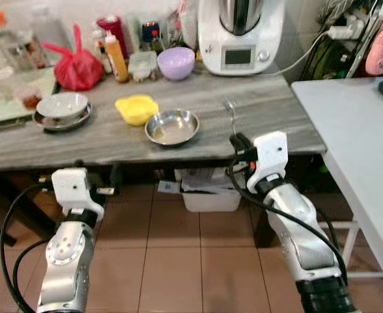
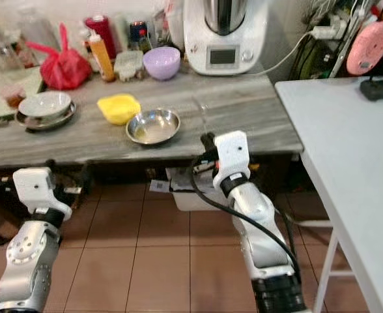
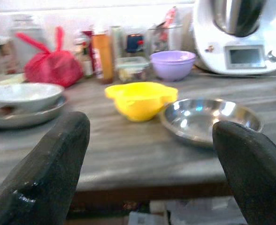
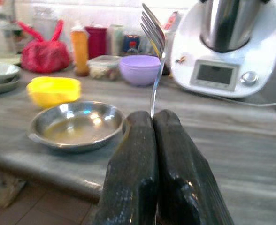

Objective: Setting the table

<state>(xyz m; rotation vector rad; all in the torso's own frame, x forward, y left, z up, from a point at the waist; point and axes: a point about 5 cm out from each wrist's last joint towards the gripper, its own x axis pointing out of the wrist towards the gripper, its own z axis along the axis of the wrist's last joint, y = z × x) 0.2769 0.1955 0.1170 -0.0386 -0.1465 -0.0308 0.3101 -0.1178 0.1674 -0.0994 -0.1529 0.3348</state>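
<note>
- Fork (image 4: 153,37) is clamped by its handle between the closed fingers of the right gripper (image 1: 238,145), tines up, at the centre right of the head views, just at the near edge of the grey counter (image 1: 256,111).
- Left gripper (image 3: 147,154) is held with its fingers spread wide and nothing between them, low at the left of the head views, in front of the counter edge.
- Steel bowl (image 1: 172,126) is seen at the middle of the counter, with a yellow bowl (image 1: 137,108) just beside it towards the upper left, and a white bowl on a steel plate (image 1: 62,109) further left.
- Purple bowl (image 1: 176,62), an orange bottle (image 1: 116,57), a red bag (image 1: 78,68) and a white kitchen machine (image 1: 240,36) are lined along the top of the frame.
- White table (image 1: 354,137) is seen at the right edge.
- Judged risk: only the thin handle is pinched, so the fork could pivot or slip if swung quickly, and its tines could catch the counter edge or knock the steel bowl.
- No brand, label or writing can be read; the machine's screen is blank.
</note>
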